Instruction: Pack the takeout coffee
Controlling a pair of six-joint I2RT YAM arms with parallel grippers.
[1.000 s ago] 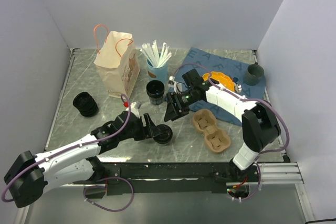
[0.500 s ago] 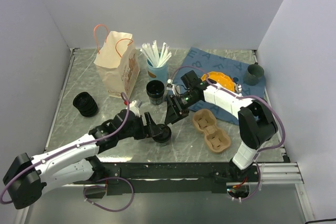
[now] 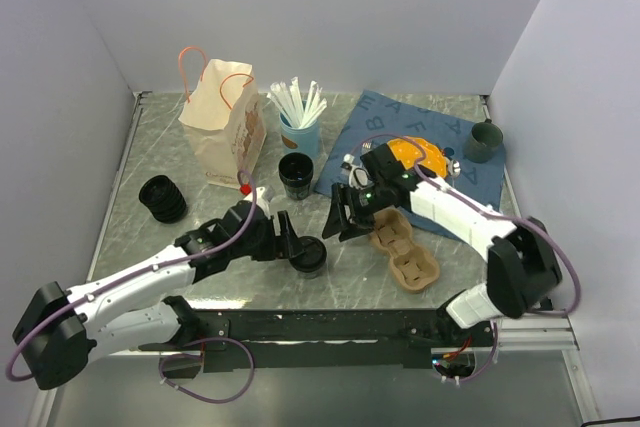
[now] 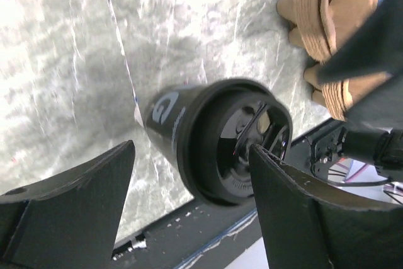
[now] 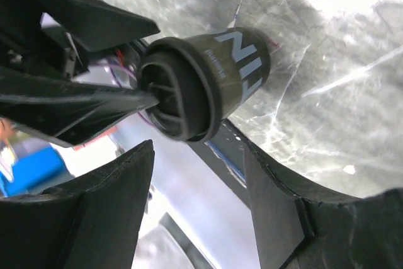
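Note:
The takeout coffee [image 3: 311, 256], a small black cup with a black lid, stands near the table's front edge. In the left wrist view the coffee [image 4: 214, 140] sits between my fingertips, lid toward the camera, with a gap on the left side. My left gripper [image 3: 292, 245] [image 4: 192, 150] is open around it. My right gripper [image 3: 340, 226] [image 5: 195, 155] is open just right of and behind the cup, not touching it. The right wrist view shows the coffee [image 5: 211, 83] beyond my fingertips, with the left gripper's fingers [image 5: 94, 26] beside it.
A brown pulp cup carrier [image 3: 402, 247] [image 4: 327, 11] lies right of the coffee. A lidless black cup [image 3: 296, 175], a light-blue straw cup [image 3: 300, 132] and a paper bag [image 3: 222, 132] stand behind. Black lids [image 3: 162, 198] at left; a grey-green mug [image 3: 485, 142] on a blue cloth [image 3: 375, 122].
My right gripper has moved nearer and a little right, closer to the carrier, and its arm has swung outward. The left gripper and the coffee have hardly moved.

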